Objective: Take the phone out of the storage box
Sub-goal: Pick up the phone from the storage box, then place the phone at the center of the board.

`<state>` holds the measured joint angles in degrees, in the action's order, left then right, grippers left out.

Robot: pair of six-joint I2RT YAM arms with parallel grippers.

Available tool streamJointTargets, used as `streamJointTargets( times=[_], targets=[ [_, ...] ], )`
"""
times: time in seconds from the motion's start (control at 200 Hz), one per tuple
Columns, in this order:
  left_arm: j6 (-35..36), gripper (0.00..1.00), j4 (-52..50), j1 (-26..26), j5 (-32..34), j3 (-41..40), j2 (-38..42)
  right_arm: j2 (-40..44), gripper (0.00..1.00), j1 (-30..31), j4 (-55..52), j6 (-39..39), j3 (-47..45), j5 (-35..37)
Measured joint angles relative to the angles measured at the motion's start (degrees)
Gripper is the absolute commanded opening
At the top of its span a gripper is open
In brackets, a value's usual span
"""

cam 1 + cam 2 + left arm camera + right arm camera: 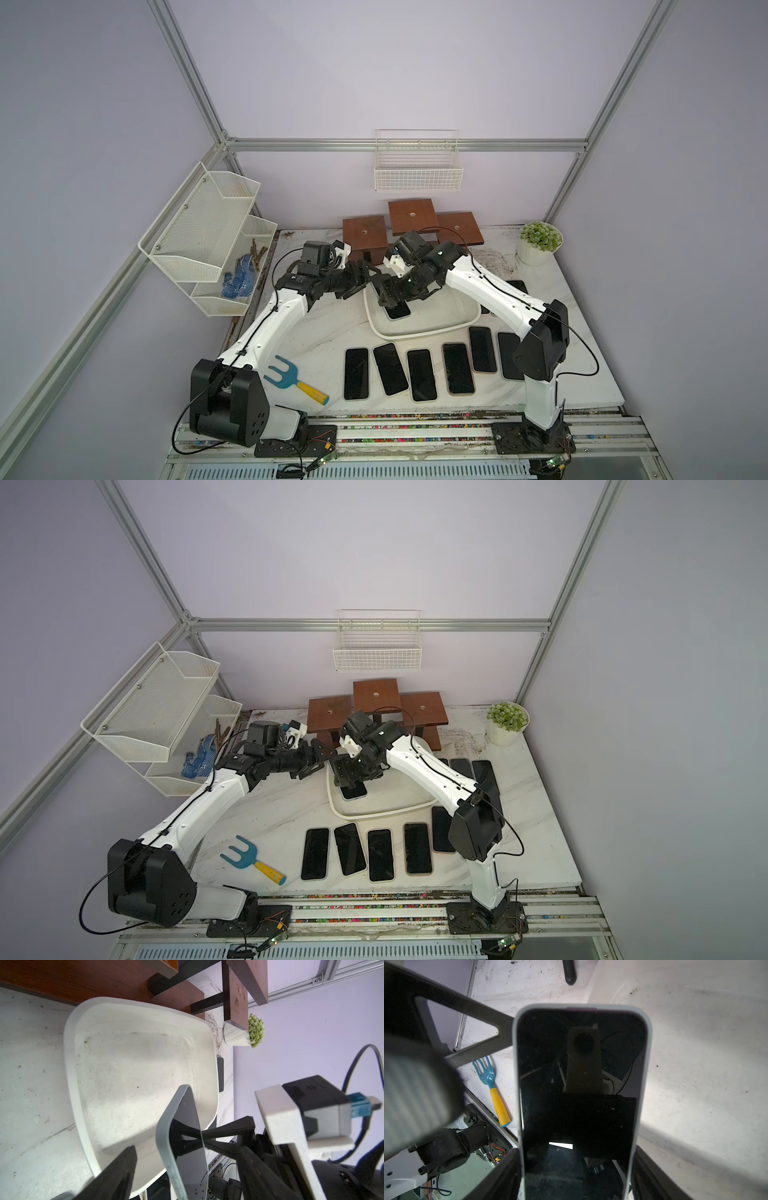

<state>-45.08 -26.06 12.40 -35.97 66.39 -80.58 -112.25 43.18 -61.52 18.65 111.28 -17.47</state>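
The phone (397, 311), dark-screened in a pale grey case, is being gripped by the right gripper (388, 300), whose jaws are being pressed against its two long edges near one end. In the right wrist view the phone (579, 1084) is being shown running straight out from between those jaws. It is being held tilted over the floor of the storage box (419, 335), its free end hanging just below and ahead of the right gripper, inside the box's rim. The left gripper (363, 281) is being held wide open just beside the right one. In the left wrist view the phone (187, 1126) is being framed between its spread fingers (120, 1169), with a gap showing on the case side. Whether the other finger is touching the screen cannot be told. More phones (422, 374) are lying on the table, nearer the arm bases than either gripper.
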Motion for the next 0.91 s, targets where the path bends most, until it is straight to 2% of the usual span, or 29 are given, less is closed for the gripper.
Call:
streamJointTargets(
  times=[0.165, 0.38, 0.57, 0.665, 0.745, 0.905],
  targets=[
    [-1.0, 0.57, 1.2, 0.4, -1.1, 0.0, -2.0, 0.9, 0.71, 0.9, 1.9, 1.0, -1.2, -0.5],
    [-1.7, 0.44, 1.2, 1.0, -2.3, 0.0, -3.3, 2.4, 0.7, 1.1, 3.5, 2.1, -1.7, -0.7],
    [-2.1, 0.2, 1.3, 1.2, -3.4, 0.0, -3.3, 2.5, 0.7, 1.3, 4.3, 2.3, -1.7, -0.7],
    [-2.0, 0.0, 2.6, 1.1, -5.6, 0.0, -3.3, 2.5, 0.71, 1.3, 4.4, 2.9, -2.2, -1.1],
    [-2.0, 0.0, 2.7, 1.1, -5.9, 0.0, -3.4, 2.6, 0.75, 1.1, 4.5, 3.3, -2.4, -1.5],
    [-2.3, 0.0, 2.7, 1.1, -5.9, 0.0, -3.4, 2.7, 0.9, 1.1, 4.6, 3.2, -2.5, -1.4]
  ],
)
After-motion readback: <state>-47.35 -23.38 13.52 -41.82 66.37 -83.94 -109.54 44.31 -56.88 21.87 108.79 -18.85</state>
